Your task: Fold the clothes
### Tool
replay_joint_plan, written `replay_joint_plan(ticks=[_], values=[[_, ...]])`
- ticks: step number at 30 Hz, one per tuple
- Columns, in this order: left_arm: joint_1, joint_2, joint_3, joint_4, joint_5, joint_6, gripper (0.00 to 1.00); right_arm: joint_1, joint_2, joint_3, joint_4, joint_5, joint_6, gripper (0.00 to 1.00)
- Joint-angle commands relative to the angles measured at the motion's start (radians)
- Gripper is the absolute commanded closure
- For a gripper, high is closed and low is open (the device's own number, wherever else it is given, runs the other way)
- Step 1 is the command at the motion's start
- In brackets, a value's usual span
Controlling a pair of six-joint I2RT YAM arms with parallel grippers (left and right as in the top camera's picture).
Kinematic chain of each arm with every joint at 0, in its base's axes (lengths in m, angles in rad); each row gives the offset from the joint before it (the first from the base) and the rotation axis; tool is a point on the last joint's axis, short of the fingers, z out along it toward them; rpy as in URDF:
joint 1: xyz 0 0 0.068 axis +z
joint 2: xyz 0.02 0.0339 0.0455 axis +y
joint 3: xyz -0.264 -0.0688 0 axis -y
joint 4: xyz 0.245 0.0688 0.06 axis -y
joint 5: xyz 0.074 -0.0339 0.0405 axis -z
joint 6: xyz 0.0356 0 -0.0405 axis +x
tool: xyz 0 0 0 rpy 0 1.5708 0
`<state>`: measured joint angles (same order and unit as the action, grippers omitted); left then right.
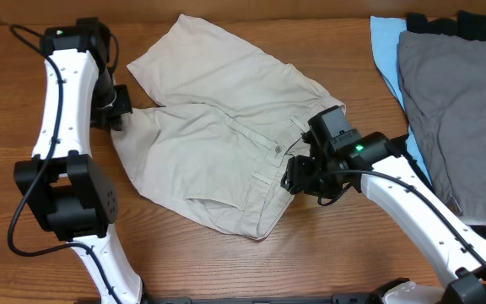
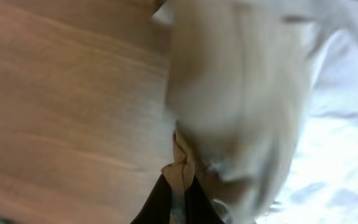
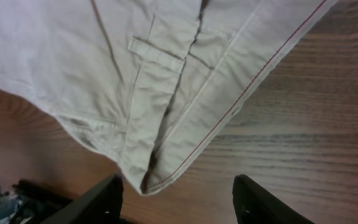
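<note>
Presently, the beige shorts (image 1: pixel 218 127) lie spread near the middle of the wooden table (image 1: pixel 226 270), one leg reaching toward the far edge and the waistband turned toward the right arm. The cloth is creased but mostly flat, and a small button (image 1: pixel 278 150) shows at the fly. The left gripper (image 1: pixel 118 108) sits at the left edge of the garment, at the hem end of the nearer leg. In the left wrist view, which is blurred, its jaws are clenched on a small pinch of the beige fabric (image 2: pixel 179 171), and the rest of the cloth hangs away above and to the right of it. The right gripper (image 1: pixel 296 176) stands at the waistband end of the shorts. In the right wrist view its two fingers (image 3: pixel 104 199) are spread apart and grip nothing; the waistband corner (image 3: pixel 145 180) lies on the table between them, closer to the finger on the left of that picture. Whether that finger touches the cloth cannot be told. A belt loop (image 3: pixel 157 55) and a thin red stitch line (image 3: pixel 253 81) along the band edge are plain in the same view. At the right edge of the table, well apart from the shorts, grey shorts (image 1: pixel 454 110) lie over a light blue garment (image 1: pixel 388 51), with a black garment (image 1: pixel 454 25) beyond them.
</note>
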<state>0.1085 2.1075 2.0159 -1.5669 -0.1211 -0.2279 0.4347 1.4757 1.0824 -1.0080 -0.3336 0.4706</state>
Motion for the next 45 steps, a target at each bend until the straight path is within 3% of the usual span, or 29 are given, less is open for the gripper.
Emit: replay_joint_plan(ticks=[1, 5, 12, 19, 30, 33, 41, 45], values=[[0.029, -0.074, 0.023, -0.027, -0.036, 0.019, 0.96, 0.005, -0.076, 0.041, -0.032, -0.035, 0.007, 0.40], [0.047, -0.200, 0.023, -0.042, -0.037, 0.010, 0.96, 0.019, -0.155, 0.041, -0.080, -0.035, 0.028, 0.39], [0.076, -0.408, 0.023, -0.033, -0.047, -0.004, 0.96, 0.191, -0.150, 0.016, -0.076, -0.011, 0.040, 0.27], [0.088, -0.426, -0.011, -0.036, -0.047, -0.003, 0.96, 0.320, -0.003, -0.034, -0.016, 0.026, 0.049, 0.24], [0.086, -0.424, -0.238, 0.126, 0.004, -0.004, 0.96, 0.423, 0.238, -0.038, 0.101, -0.095, -0.011, 0.23], [0.081, -0.424, -0.288, 0.163, 0.010, -0.003, 0.96, 0.441, 0.281, -0.038, 0.134, -0.146, -0.052, 0.26], [0.079, -0.424, -0.351, 0.203, 0.023, -0.004, 0.96, 0.452, 0.301, -0.034, 0.167, -0.156, -0.079, 0.53], [0.076, -0.424, -0.352, 0.216, 0.037, -0.004, 0.96, 0.452, 0.300, -0.032, 0.173, -0.146, -0.079, 0.55]])
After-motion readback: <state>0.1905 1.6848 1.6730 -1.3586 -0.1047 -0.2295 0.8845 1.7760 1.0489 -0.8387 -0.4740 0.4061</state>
